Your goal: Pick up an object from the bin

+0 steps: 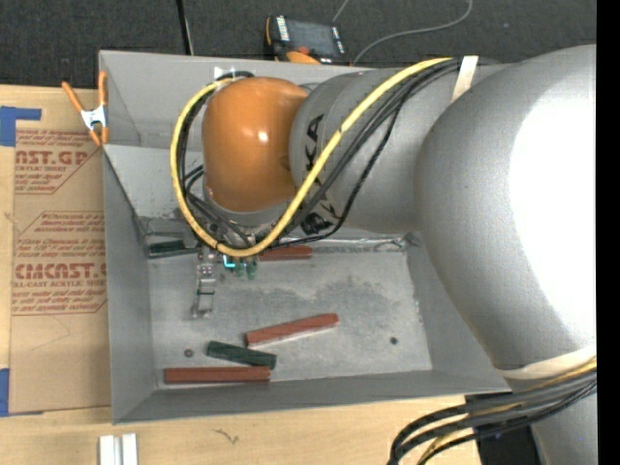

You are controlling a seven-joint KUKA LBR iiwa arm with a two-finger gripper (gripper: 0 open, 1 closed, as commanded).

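My gripper (203, 303) hangs below the orange wrist cover over the left middle of the bin floor, touching none of the loose things. Nearest to it, a little to the front right, lies a red-brown flat stick (292, 329), slightly slanted. A short dark green bar (240, 355) rests just in front of the gripper. Along the front wall lies a second red-brown stick (216, 376). Nothing shows in the gripper.
Another red-brown stick (287, 254) lies at the back, partly under the arm. A dark green piece (165, 247) sits by the back left wall. The arm covers the bin's right and back. Bare grey floor lies in the middle and to the right.
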